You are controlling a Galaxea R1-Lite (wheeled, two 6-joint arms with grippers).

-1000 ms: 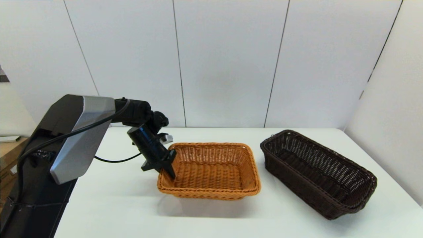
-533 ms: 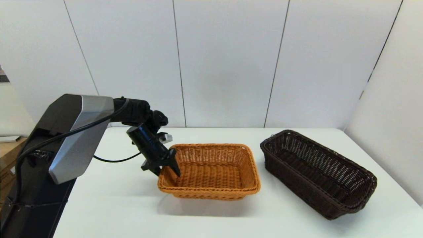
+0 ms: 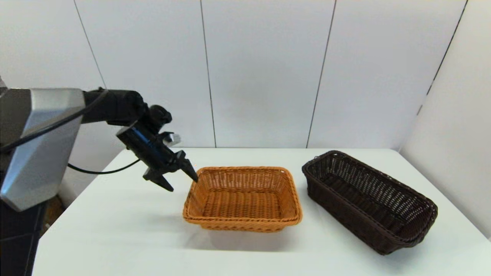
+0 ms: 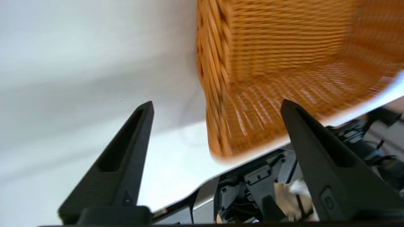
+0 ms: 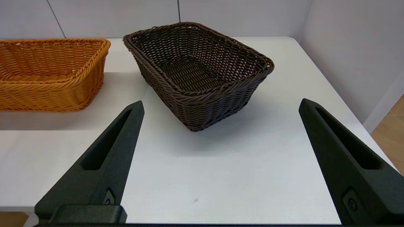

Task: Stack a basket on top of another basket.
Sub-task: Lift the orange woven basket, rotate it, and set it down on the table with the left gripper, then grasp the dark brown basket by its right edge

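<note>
White panels back the counter (image 3: 115, 237). Tan basket (image 3: 242, 197) sits centre; dark basket (image 3: 368, 201) sits apart on its right, unstacked. Left pincer (image 3: 183, 179), released, hovers beside the tan rim. Right pincer (image 5: 221, 107), released and empty, faces the dark basket, held still well short of it.

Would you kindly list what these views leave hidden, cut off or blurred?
- Right gripper: outside the head view's frame; its own wrist view shows only the fingers.
- Orange-tan basket: cut by the right wrist view's edge; smeared in the left wrist view.
- Dark brown basket: near wall hides the floor's front part.
</note>
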